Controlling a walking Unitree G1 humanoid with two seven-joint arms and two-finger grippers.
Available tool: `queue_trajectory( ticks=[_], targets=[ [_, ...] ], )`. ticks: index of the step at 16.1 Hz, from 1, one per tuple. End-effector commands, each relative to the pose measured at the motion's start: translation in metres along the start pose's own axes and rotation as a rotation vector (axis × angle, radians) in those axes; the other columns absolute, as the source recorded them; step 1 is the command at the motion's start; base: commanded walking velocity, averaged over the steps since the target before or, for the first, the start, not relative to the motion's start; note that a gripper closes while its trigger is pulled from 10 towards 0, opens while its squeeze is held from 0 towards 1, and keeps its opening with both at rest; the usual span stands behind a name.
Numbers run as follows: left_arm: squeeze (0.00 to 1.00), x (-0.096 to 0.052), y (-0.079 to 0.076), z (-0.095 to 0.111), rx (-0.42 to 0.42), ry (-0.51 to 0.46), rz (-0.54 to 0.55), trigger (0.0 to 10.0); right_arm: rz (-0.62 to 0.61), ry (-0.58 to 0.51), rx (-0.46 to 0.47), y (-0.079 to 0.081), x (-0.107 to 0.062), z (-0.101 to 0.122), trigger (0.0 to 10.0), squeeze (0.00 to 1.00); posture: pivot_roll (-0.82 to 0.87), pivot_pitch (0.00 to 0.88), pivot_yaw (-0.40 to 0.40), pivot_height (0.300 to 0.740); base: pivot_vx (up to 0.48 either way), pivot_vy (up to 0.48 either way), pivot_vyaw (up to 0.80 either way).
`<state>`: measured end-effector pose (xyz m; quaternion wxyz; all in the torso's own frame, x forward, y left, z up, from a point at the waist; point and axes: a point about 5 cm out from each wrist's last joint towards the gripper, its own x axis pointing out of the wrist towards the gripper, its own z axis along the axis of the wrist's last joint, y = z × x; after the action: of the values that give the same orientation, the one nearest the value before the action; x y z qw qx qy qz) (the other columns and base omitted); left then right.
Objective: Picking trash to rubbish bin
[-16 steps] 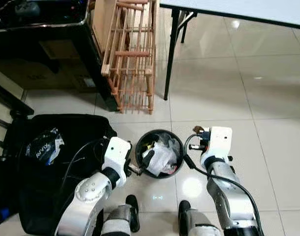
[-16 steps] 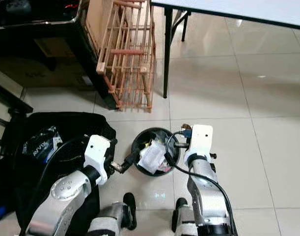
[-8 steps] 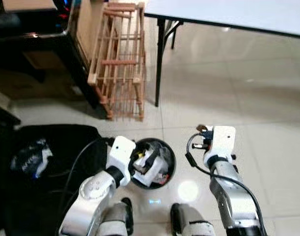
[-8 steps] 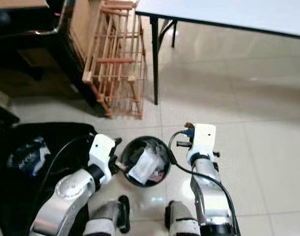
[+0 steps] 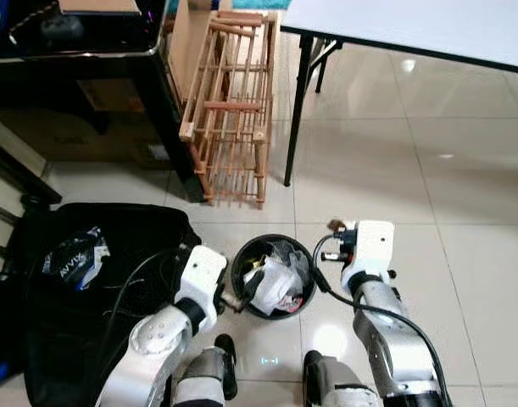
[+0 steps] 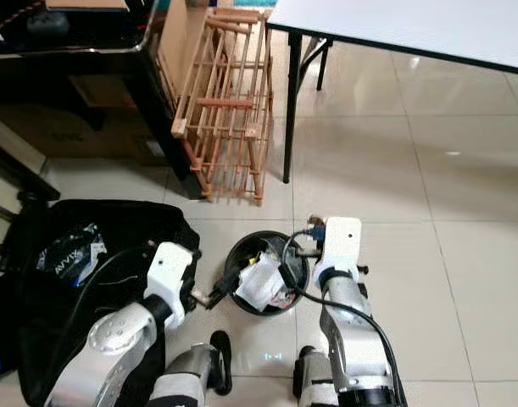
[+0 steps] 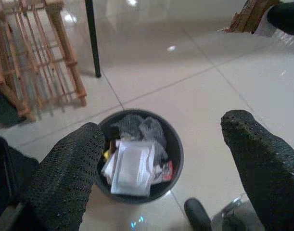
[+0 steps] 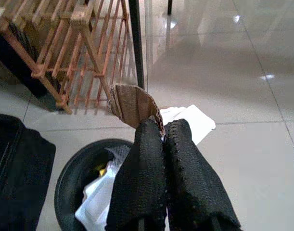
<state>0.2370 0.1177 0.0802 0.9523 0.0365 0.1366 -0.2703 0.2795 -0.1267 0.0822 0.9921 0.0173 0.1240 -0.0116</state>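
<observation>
A round black rubbish bin [image 5: 238,270] stands on the tiled floor just ahead of my feet, stuffed with white plastic wrap [image 5: 275,280] and other litter. My right gripper [image 8: 163,126] is shut on a brown cardboard scrap [image 8: 132,103] with a white paper piece [image 8: 192,120] behind it. It holds them a little above and right of the bin's rim, and the scrap [image 5: 335,225] shows at the fingertips. My left gripper [image 7: 161,130] is open with nothing between its fingers [image 7: 70,178], hovering at the bin's left side [image 5: 242,292].
A wooden slatted rack [image 5: 233,102] leans against a dark cabinet [image 5: 80,68] behind the bin. A black table leg [image 5: 297,102] of the white table [image 5: 411,21] stands beside it. An open black bag [image 5: 97,280] lies left of the bin. Bare tiles stretch to the right.
The camera swayed and came back. My left gripper was over the bin's edge half a second ago and now sits at its left rim. The right gripper still holds the scrap.
</observation>
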Motion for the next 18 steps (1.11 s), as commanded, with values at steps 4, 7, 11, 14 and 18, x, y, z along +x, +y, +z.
queue_trajectory(
  ticks=[4, 7, 11, 14, 18],
  targets=[
    [0.00, -0.021, 0.007, -0.016, -0.018, 0.054, -0.018, 10.0, 0.020, 0.057, -0.020, 0.001, 0.001, -0.012, 10.0, 0.00, 0.08, 0.345, 0.053, 0.740, 0.000, 0.000, 0.00],
    [0.00, -0.030, 0.014, -0.024, -0.010, 0.094, -0.028, 10.0, 0.029, 0.063, -0.026, 0.003, 0.003, -0.014, 10.0, 0.00, 0.09, 0.359, 0.053, 0.740, 0.000, 0.000, 0.00],
    [0.00, -0.045, 0.002, -0.031, -0.159, 0.153, -0.156, 10.0, 0.057, 0.092, -0.057, 0.005, 0.006, -0.020, 10.0, 0.00, 0.10, 0.381, 0.056, 0.740, 0.000, 0.000, 0.00],
    [0.00, -0.054, -0.011, -0.033, -0.189, 0.180, -0.271, 10.0, 0.053, 0.094, -0.063, 0.001, 0.010, -0.019, 10.0, 0.00, 0.11, 0.391, 0.052, 0.740, 0.000, 0.000, 0.00],
    [0.00, -0.052, -0.017, -0.032, -0.209, 0.184, -0.270, 10.0, 0.072, 0.096, -0.068, 0.006, 0.013, -0.020, 10.0, 0.00, 0.11, 0.402, 0.045, 0.740, 0.000, 0.000, 0.00]
  ],
)
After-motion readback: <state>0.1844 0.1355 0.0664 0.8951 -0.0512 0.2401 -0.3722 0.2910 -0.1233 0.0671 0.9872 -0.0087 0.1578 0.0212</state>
